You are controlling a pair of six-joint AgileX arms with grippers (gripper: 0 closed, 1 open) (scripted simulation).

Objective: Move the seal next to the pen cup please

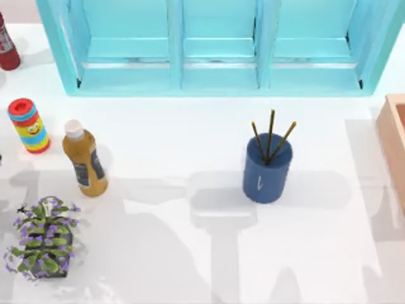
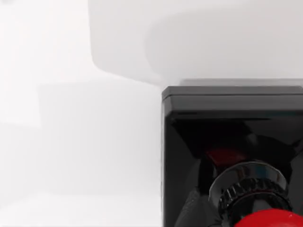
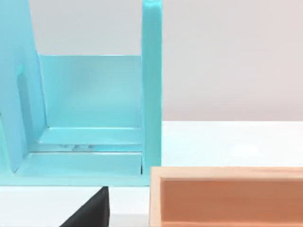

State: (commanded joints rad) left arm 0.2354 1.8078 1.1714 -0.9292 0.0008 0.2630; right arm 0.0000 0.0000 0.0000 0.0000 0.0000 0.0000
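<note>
Grippers unseen — seal upright

- One seal is standing left of the cup.
- Two bottles are sitting there: brown, red.
- One cup is holding three pencils.
- One plant, one shelf, one box.

mustard bottle beside seal, open table btwn bottle & pen cup

A light blue shelf is standing open on the white table, showing one compartment. A peach-coloured wooden box is sitting just in front of it, and a dark wedge is poking in beside the box.
</note>
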